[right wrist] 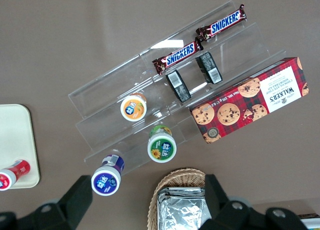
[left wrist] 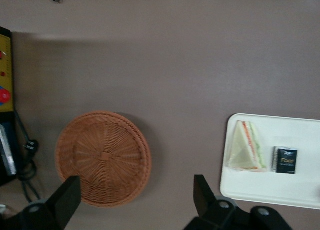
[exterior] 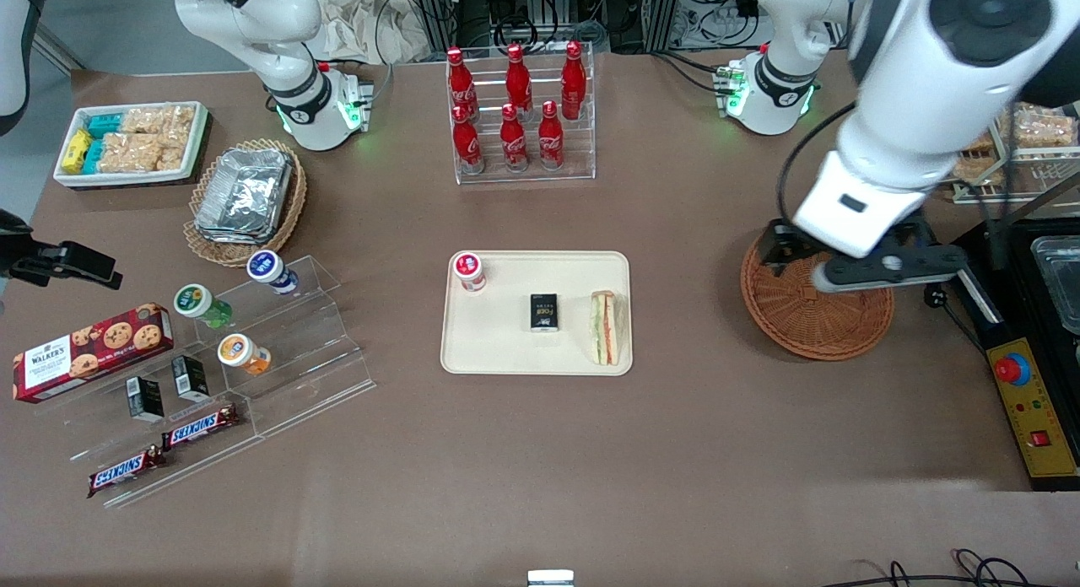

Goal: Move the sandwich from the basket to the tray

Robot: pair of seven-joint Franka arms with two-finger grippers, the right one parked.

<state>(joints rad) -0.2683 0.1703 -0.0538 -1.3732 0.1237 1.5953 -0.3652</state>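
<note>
gripper (left wrist: 135, 200) hangs above basket (left wrist: 103, 157), fingers (left wrist: 67, 197) spread.

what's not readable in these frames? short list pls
- Basket: in the front view the working arm covers the part farthest from the camera; the wrist view shows it holds nothing.
- Gripper: open above the basket's edge; the frame edge cuts off its body, and the arm partly hides it in the front view.
- Sandwich on the tray: filling too small to identify.
- Small black box: label too small to read.
</note>
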